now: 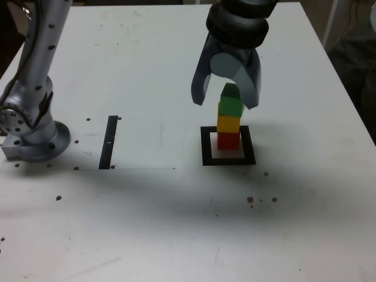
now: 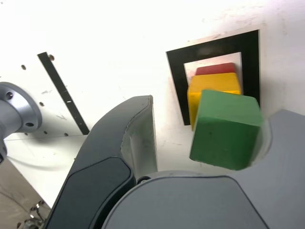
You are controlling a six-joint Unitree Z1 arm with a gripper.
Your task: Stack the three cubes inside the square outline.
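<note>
While the gripper (image 1: 228, 94) stands parted, gripping nothing, the green cube (image 1: 231, 104) sits between its jaws, one side gapped in the wrist view, atop the yellow cube (image 1: 228, 124) and red cube (image 1: 229, 141) inside the square outline (image 1: 206, 147).

A silver metal arm base (image 1: 32, 138) dotted with dark screws is being shown; the blue-grey curved plastic gripper (image 1: 226, 97) is being topped by a black ribbed collar (image 1: 238, 23).
</note>
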